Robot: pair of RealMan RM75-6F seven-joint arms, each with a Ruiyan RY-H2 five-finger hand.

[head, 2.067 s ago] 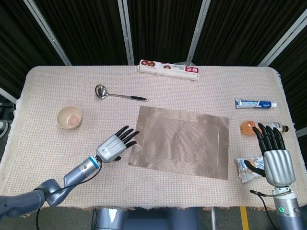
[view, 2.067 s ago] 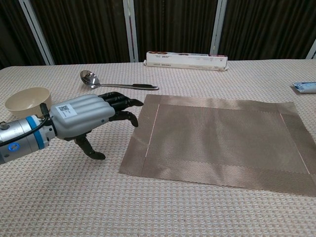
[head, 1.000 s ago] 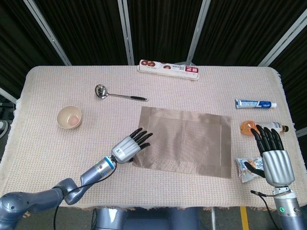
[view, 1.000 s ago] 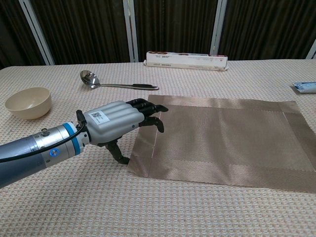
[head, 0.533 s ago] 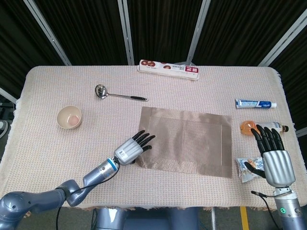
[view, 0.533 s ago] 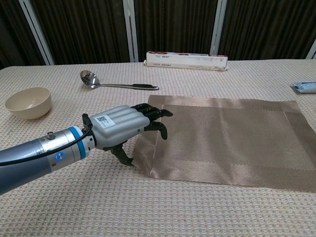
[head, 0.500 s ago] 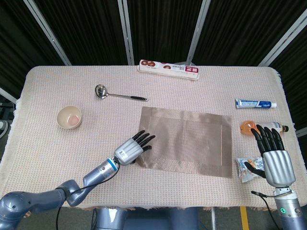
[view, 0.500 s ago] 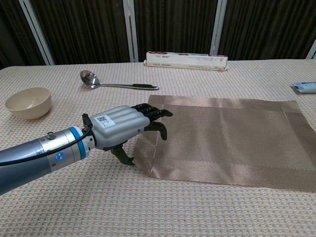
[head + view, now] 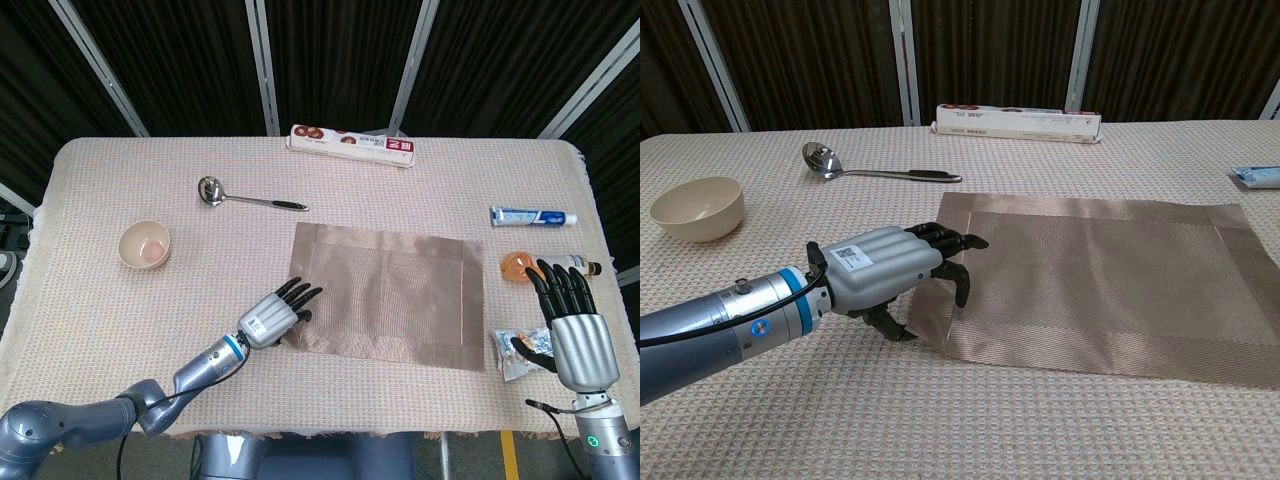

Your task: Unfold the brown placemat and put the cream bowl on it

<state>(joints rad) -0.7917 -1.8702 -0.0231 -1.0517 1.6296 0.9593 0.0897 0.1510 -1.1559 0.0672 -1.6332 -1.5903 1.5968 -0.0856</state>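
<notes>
You see one table covered with a beige woven cloth (image 9: 420, 185), and on it one brown woven rectangular placemat (image 9: 390, 295), lying flat and unfolded at the centre. Two robot hands are in view. Your left hand (image 9: 272, 316) lies at the placemat's near left corner: its dark fingers (image 9: 952, 241) reach over the mat's edge while the thumb curls under the lifted corner, so it pinches the placemat there. Your right hand (image 9: 575, 330) shows in the head view only, near the table's right edge, fingers straight and apart, holding nothing.

One long white box with red print (image 9: 352, 145) lies at the far edge. One steel ladle with a black handle (image 9: 250, 197) lies left of centre. One white-and-blue tube (image 9: 532, 216) lies at the right; the chest view cuts it off. One round cream bowl (image 9: 145, 244) stands well apart from the placemat, at the left. One small orange item (image 9: 517, 266) and one crinkled packet (image 9: 515, 352) sit beside the right hand, partly hidden by it; you cannot make out what they are.
</notes>
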